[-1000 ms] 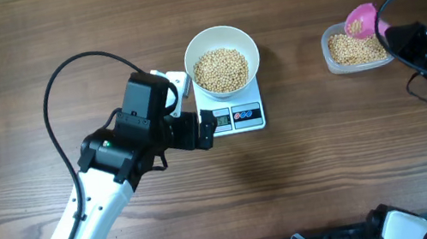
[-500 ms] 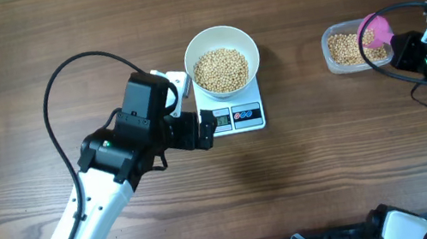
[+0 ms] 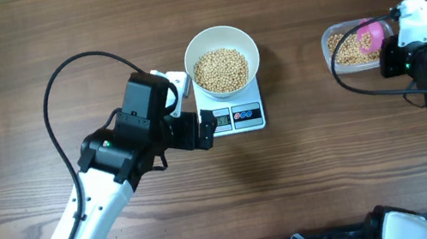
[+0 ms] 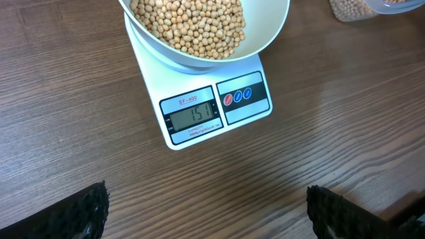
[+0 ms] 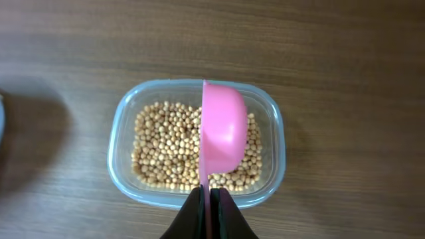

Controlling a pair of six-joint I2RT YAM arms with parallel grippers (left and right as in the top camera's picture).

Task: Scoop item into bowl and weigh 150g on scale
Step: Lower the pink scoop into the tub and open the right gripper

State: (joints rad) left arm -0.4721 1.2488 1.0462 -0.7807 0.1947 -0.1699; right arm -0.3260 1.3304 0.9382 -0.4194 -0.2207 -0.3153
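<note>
The white bowl (image 3: 218,39) holds tan beans (image 3: 220,70) and stands on the white scale (image 3: 239,118). In the left wrist view the scale's display (image 4: 192,113) reads 151 under the bowl (image 4: 272,33). My left gripper (image 3: 207,127) hovers open at the scale's front left corner, its fingertips (image 4: 83,211) wide apart over bare wood with nothing between them. My right gripper (image 5: 207,199) is shut on the handle of a pink scoop (image 5: 222,129). The scoop is turned on its side over the beans (image 5: 159,146) in the clear tub (image 5: 123,143).
The clear tub (image 3: 340,64) sits at the right of the table, apart from the scale. A black cable (image 3: 60,84) loops above the left arm. Bare wooden tabletop (image 3: 309,173) lies in front of the scale.
The right arm has swung in over the tub, carrying the pink scoop from the tub's far right corner to above its middle. The left arm, bowl and scale have not moved.
</note>
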